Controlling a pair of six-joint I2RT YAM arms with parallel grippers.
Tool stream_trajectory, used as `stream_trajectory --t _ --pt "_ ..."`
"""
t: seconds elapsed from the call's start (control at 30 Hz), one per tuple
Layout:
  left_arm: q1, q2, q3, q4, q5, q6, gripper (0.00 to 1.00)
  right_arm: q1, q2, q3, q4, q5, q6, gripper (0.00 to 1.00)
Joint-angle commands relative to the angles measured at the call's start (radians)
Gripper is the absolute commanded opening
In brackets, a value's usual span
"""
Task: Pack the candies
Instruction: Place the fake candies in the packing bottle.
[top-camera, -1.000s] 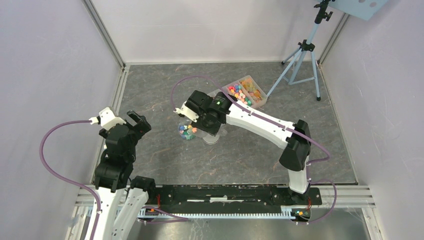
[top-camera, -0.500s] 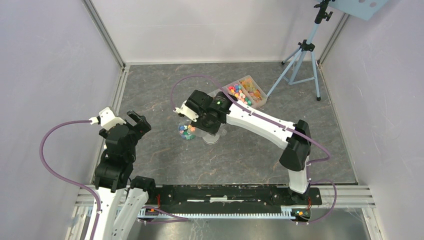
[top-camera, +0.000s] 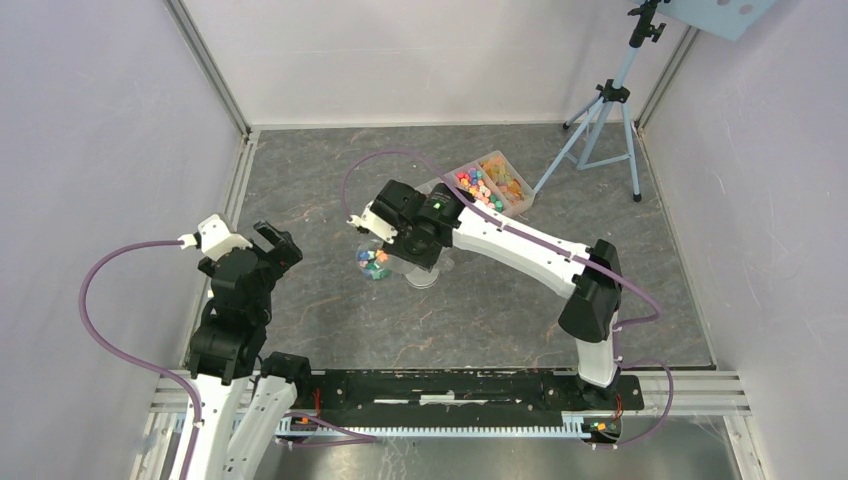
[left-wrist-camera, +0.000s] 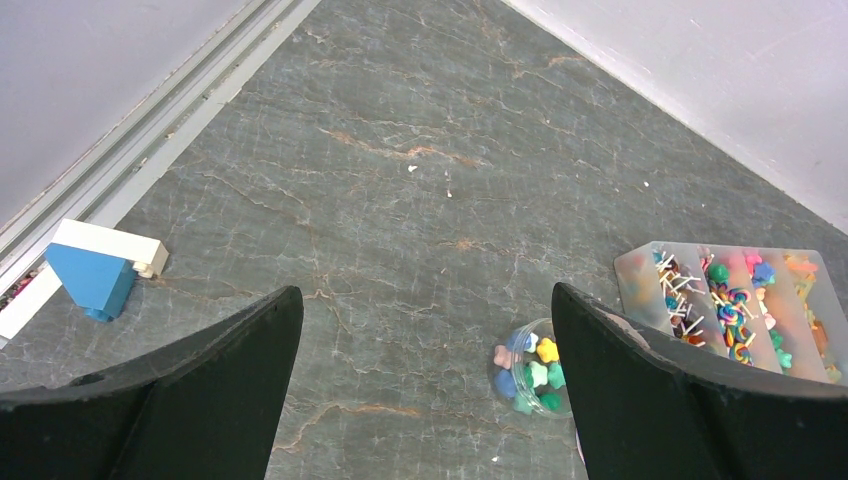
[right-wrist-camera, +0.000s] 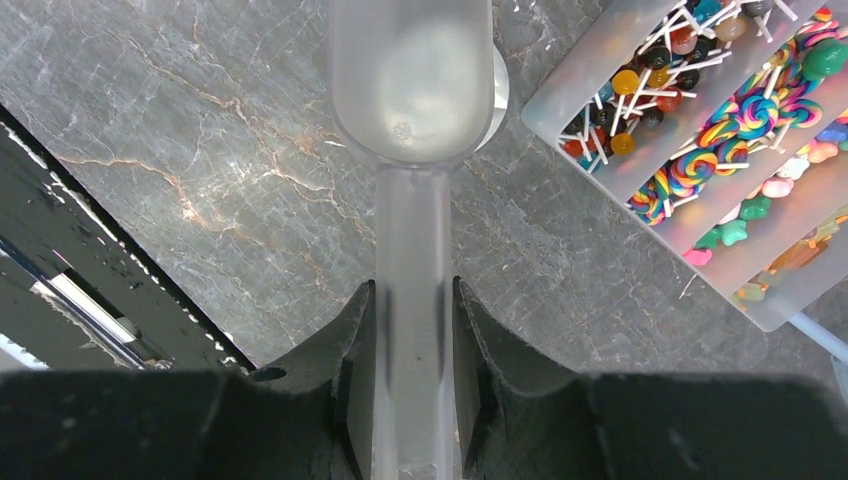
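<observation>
Candies (left-wrist-camera: 530, 376) of many colours sit in a small clear jar (left-wrist-camera: 536, 324) near the middle of the table (top-camera: 300, 190), and more lie sorted in a divided tray (right-wrist-camera: 577, 72) beyond it. The right gripper (right-wrist-camera: 412, 312) is clamped on the handle of a translucent scoop (right-wrist-camera: 410, 80) whose bowl looks empty. The left gripper (left-wrist-camera: 425, 300) hangs wide apart, holding nothing, over the table's left side.
</observation>
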Motion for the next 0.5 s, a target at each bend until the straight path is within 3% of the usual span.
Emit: stream_trajectory --t 0.0,0.3,0.47 --pt "-0.006 0.000 0.024 0.014 -0.018 -0.020 1.00 0.007 -0.020 0.073 0.011 0.025 0.006 0.00" --pt "-0.006 -0.005 0.022 0.014 -0.022 -0.020 1.00 0.007 -0.010 -0.029 0.012 0.014 -0.001 0.00" --pt "-0.005 -0.004 0.022 0.013 -0.022 -0.022 1.00 0.007 -0.015 0.017 0.013 0.026 -0.001 0.00"
